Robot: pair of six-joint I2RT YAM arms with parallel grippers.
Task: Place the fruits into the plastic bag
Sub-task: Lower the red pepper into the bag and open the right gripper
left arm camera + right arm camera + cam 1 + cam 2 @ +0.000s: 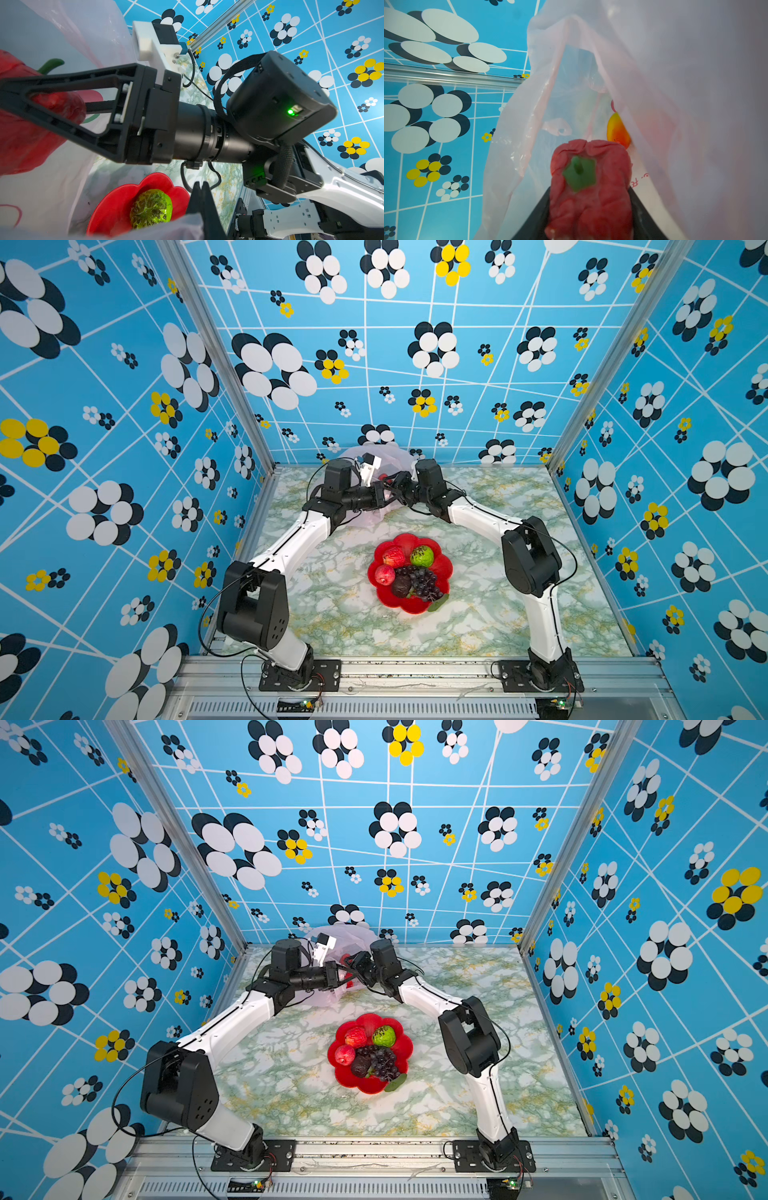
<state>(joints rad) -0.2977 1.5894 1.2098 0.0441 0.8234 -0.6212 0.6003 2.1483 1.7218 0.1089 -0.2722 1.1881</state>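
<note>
While the left gripper [200, 195], jaws closed, pinches the plastic bag [664, 72], the right gripper [395, 486] clamps a red pepper [589, 197] at its mouth. A mango [617, 131] lies inside; other fruits [422, 578] sit on the plate [446, 572].

both arms bend inward, left end effector [385, 494] pinched closed, right end effector [391, 483] gripping a red pepper [591, 193].
</note>
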